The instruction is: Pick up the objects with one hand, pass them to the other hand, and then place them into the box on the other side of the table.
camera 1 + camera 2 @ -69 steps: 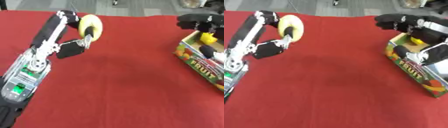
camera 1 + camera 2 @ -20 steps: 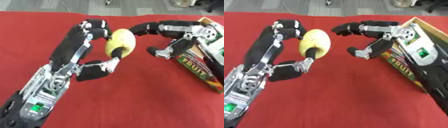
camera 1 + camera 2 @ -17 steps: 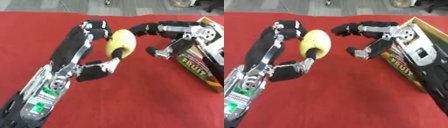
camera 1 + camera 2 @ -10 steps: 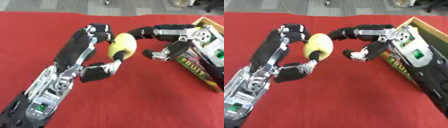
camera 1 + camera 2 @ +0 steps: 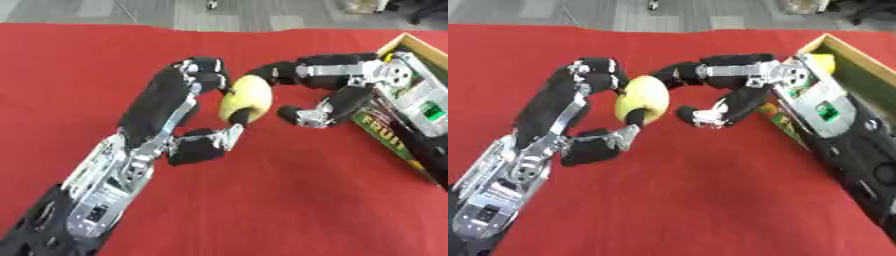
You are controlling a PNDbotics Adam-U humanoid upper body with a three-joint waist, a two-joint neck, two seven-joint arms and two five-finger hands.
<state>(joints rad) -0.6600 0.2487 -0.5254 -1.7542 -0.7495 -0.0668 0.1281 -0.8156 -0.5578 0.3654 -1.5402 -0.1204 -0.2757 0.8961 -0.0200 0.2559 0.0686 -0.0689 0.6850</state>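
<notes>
A yellow, rounded fruit (image 5: 247, 97) hangs above the middle of the red table. My left hand (image 5: 179, 100) is shut on it, fingers curled over its upper left and thumb (image 5: 208, 144) pressing from below. My right hand (image 5: 354, 82) comes in from the right, open. Its fingers (image 5: 278, 73) arch onto the top of the fruit, while its thumb (image 5: 302, 116) stays a little apart at the fruit's lower right. The box (image 5: 391, 139), printed with fruit pictures, stands at the right edge, partly hidden behind my right arm.
A red cloth (image 5: 289, 200) covers the table. Inside the box a yellow thing (image 5: 822, 60) shows near the far corner. Grey floor lies beyond the table's far edge (image 5: 105, 22).
My right hand has moved left, and its fingers now lie over the top of the fruit. My left hand has carried the fruit slightly right, still holding it.
</notes>
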